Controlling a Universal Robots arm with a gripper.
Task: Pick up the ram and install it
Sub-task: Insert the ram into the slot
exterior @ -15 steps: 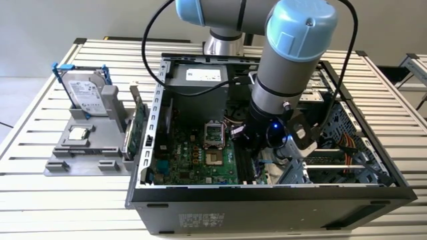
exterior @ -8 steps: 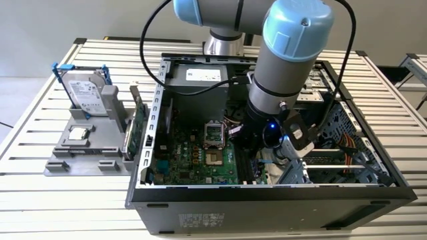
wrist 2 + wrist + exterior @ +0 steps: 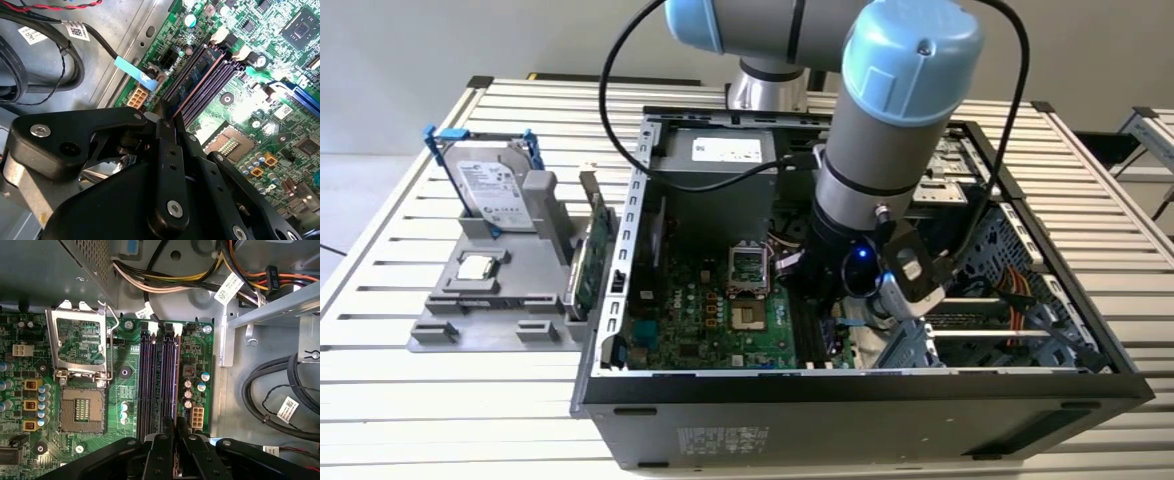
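The ram (image 3: 197, 77) stands on edge in one of the dark memory slots (image 3: 150, 385) on the motherboard (image 3: 125, 355), inside the open computer case (image 3: 627, 250) on the slatted counter (image 3: 400, 420). In both wrist views it runs as a thin strip along the slot, away from the hand (image 3: 176, 426). The hand's fingers (image 3: 167, 135) are drawn close together around the stick's near end, clamped on its top edge or just touching it.

Handling, by judgement: light, stiff, brittle; chips and gold contacts dislike side load. Best held by the long top edge or flat faces near the middle, kept square to the slot. A tilted push could bind it or stress the latches (image 3: 145, 326).
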